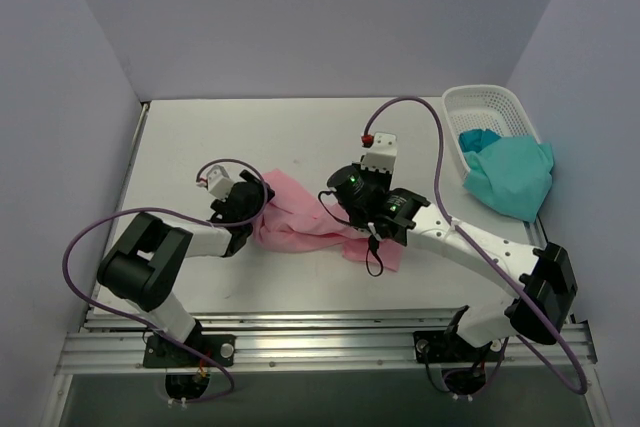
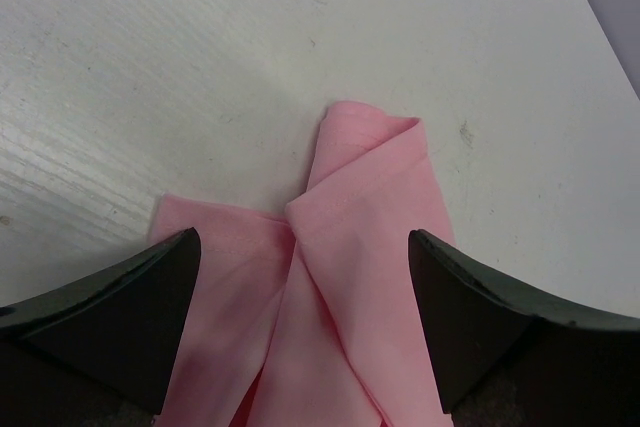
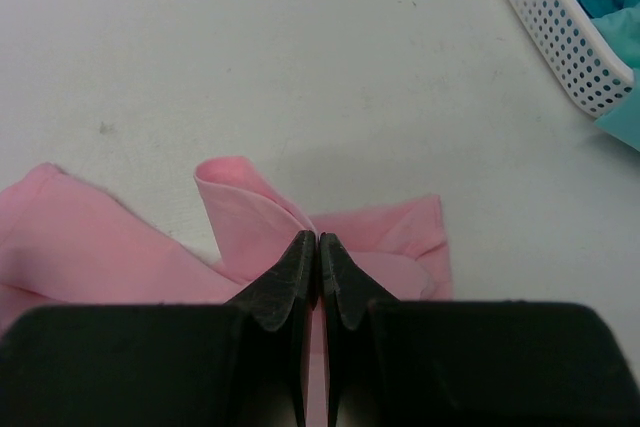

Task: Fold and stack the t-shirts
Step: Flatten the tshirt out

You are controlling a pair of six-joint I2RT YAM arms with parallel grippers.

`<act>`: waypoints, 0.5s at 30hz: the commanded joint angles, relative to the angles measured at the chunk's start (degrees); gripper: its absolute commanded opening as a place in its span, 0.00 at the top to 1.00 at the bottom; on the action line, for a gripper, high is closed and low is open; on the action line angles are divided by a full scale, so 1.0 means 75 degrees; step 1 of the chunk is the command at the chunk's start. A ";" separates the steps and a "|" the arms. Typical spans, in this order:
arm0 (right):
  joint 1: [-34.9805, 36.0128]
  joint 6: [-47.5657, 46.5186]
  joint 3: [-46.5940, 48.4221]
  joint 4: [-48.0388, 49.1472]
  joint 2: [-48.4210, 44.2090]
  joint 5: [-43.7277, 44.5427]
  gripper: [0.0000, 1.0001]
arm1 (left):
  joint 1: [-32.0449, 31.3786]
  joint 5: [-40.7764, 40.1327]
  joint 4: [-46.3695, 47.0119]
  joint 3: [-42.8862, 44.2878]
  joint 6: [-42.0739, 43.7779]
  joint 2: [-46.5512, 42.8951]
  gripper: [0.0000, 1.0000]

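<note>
One pink t-shirt [image 1: 296, 223], right gripper [image 3: 318, 245] pinching it

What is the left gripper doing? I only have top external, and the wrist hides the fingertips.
Observer: The left wrist view shows the left gripper open. Its jaws stand on either side of a bunched fold of the pink t-shirt, and neither presses on it.
Operator: And the right one, is it holding anything?
Observer: The right wrist view shows the right gripper shut. A raised fold of the pink cloth meets its tips, so it looks pinched there.
</note>
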 commanded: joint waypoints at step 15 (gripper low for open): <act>-0.0307 -0.0180 -0.0242 0.0292 0.0201 0.0158 1.00 | 0.0187 0.0783 0.0691 0.0799 0.0024 0.0841 0.08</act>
